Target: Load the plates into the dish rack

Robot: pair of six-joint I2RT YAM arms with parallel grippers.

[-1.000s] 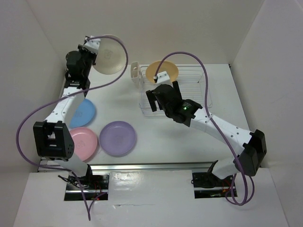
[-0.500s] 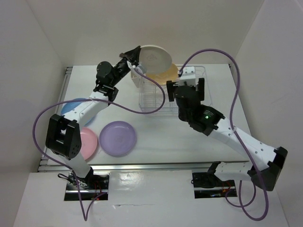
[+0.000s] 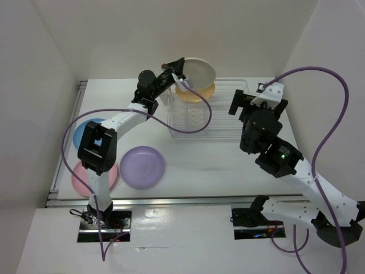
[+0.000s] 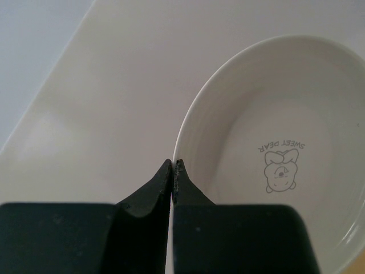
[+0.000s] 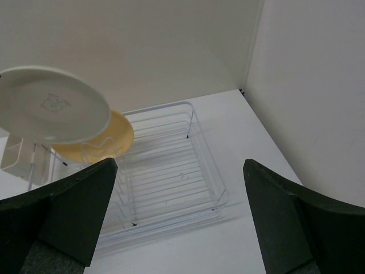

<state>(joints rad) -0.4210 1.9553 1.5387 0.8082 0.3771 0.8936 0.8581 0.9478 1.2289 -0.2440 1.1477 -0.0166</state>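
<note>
Left gripper (image 4: 173,165) clamps the rim of the smooth round cream plastic plate (image 4: 274,142) over the white wire dish rack (image 5: 171,171); right gripper (image 5: 179,165) gapes.

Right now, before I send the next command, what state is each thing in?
cream plate: gripped by its rim, raised over the dish rack, not yet slotted.
yellow-orange plate: in the rack, tilted.
light blue plate: flat on the table, unloaded.
pink plate: flat on the table, unloaded.
purple plate: flat on the table, unloaded.
dish rack: holds one plate.
left gripper: shut on the cream plate.
right gripper: open, empty.
</note>
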